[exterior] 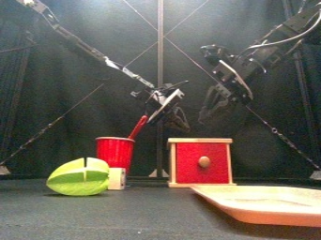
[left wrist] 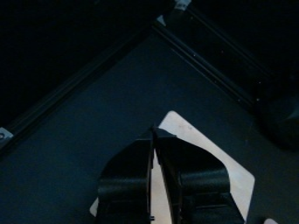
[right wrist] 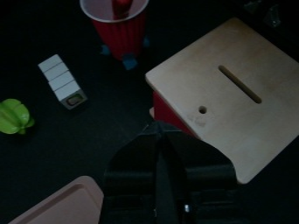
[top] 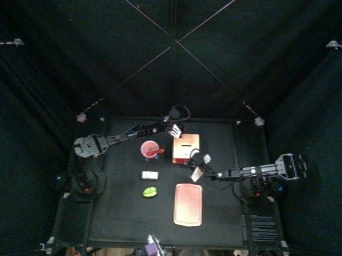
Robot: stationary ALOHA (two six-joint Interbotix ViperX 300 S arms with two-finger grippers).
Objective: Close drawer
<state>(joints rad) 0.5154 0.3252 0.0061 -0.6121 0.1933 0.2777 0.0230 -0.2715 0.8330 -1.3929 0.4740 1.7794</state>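
Nearest us in the front view, we see the flat pink rectangular tray [exterior: 269,202] low at the right, its rim catching the light, and at the left a green wedge-shaped object [exterior: 78,177] lying on the black table [exterior: 126,211]. Just behind the green piece stands a small white block [exterior: 115,177], and a clear gap behind that the round red plastic cup [exterior: 115,150] with a red stick leaning out of it.

Beside the cup, a little apart, stands the drawer [exterior: 201,161]: a small cream box with a pale top and a red front bearing a round knob. From the front its red face sits about flush within the cream frame. In the right wrist view its pale top shows a slot and a small hole.

Above the drawer hang both arms. The right gripper [right wrist: 162,144] hovers over the drawer's near edge, its jaws drawn close together with nothing between them. The left gripper [left wrist: 155,153] hangs over the drawer's far side, jaws pressed together, also empty.
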